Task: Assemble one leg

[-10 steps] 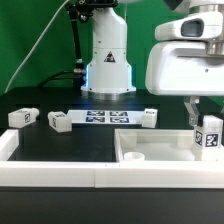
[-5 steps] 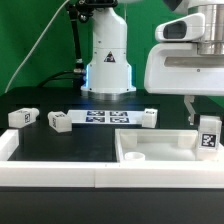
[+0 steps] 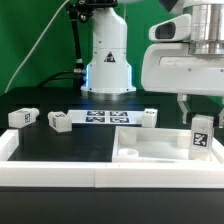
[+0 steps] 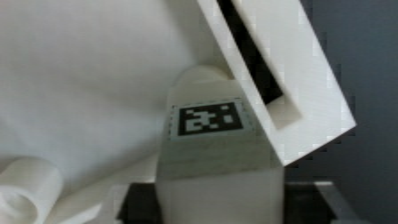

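exterior view shows three loose legs [image 3: 58, 121]; both views show, seemingly, gripper [image 4: 219, 195] clamping the leg [image 4: 217, 150].

A black tabletop [image 3: 60, 145] is seen in the exterior view, edged along its near side by a raised white border [image 3: 50, 172]. The marker board [image 3: 105, 118] is laid flat near the robot base [image 3: 108, 72], just in front of it. Three loose legs are set on the tabletop beside the marker board: one leg [image 3: 148, 118] touches or nearly touches its end on the exterior view's right, a second leg [image 3: 60, 122] lies just off its other end, and a third leg [image 3: 22, 117] lies further out on that same side. The large white panel [image 3: 150, 148] with a raised rim is placed in front of the marker board, toward the exterior view's right.
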Controlling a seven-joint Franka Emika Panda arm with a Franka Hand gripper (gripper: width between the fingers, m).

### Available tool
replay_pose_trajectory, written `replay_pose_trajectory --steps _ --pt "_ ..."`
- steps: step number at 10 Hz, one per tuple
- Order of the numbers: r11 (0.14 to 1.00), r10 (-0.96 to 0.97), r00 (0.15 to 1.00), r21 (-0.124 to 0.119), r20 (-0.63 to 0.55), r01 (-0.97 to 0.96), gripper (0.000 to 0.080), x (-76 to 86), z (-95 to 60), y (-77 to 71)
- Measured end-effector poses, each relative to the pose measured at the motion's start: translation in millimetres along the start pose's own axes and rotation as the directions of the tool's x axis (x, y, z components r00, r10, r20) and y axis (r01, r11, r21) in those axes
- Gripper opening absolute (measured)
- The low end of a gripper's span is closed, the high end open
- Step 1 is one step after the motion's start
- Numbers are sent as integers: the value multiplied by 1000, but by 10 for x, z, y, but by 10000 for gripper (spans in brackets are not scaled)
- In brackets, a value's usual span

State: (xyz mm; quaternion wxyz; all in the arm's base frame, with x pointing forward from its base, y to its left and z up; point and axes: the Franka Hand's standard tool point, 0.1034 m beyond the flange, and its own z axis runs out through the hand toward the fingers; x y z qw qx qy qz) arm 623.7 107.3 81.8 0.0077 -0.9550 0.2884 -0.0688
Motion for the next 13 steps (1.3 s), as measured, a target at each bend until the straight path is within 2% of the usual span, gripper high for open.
replay_pose_trajectory --steps 2,3,4,5,6,8,13 --pt "1000 3 1000 -6 -1 -3 301 11 0 19" --pt "1000 3 1000 -6 -1 -3 355 8 5 18" --pt "1000 3 1000 -5 -1 -3 544 6 6 17" --pt "1000 3 1000 -6 -1 -3 544 6 7 17" --pt "1000 3 1000 -6 -1 -3 616 6 8 17" --pt "1000 3 1000 -6 -1 -3 648 5 10 18" --pt "1000 3 1000 -6 -1 -3 649 4 12 19"
